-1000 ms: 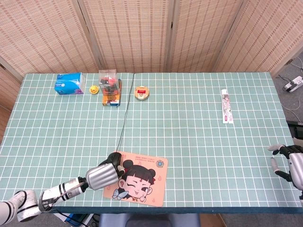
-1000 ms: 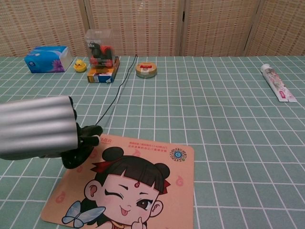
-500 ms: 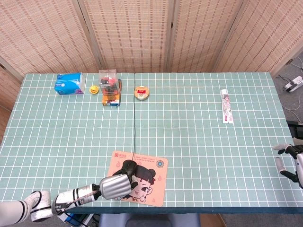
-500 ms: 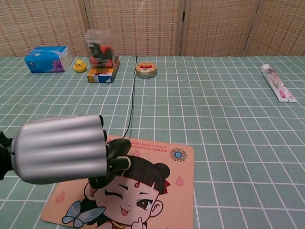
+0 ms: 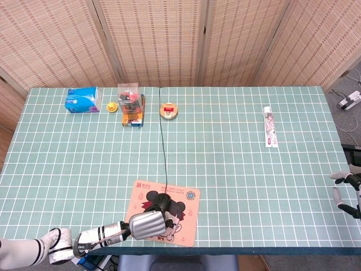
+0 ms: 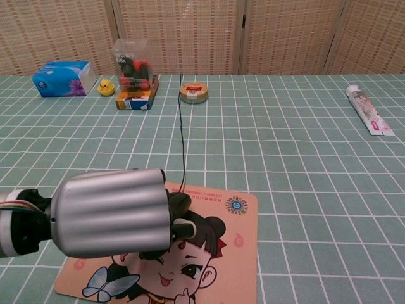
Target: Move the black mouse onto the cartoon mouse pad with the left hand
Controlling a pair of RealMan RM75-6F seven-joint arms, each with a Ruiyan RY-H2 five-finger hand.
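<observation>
The black mouse (image 5: 163, 201) (image 6: 179, 204) sits on the cartoon mouse pad (image 5: 186, 223) (image 6: 223, 257) near the table's front edge, with its thin black cable (image 5: 162, 135) (image 6: 181, 136) running straight back. My left hand (image 5: 148, 224) (image 6: 112, 213), silver-backed, lies over the pad and grips the mouse from the near side; most of the mouse is hidden under it. My right hand (image 5: 348, 191) hangs at the far right edge of the head view, fingers apart and holding nothing.
Along the back stand a blue tissue pack (image 5: 82, 100) (image 6: 61, 78), a small yellow duck (image 5: 112, 106) (image 6: 106, 87), a toy box (image 5: 131, 105) (image 6: 135, 74) and a round tin (image 5: 168, 110) (image 6: 193, 93). A toothpaste tube (image 5: 271, 126) (image 6: 369, 109) lies at the right.
My left hand has carried the mouse rightward from the pad's left corner onto its upper middle. The cable has swung straighter. My right hand has drifted toward the frame's right edge.
</observation>
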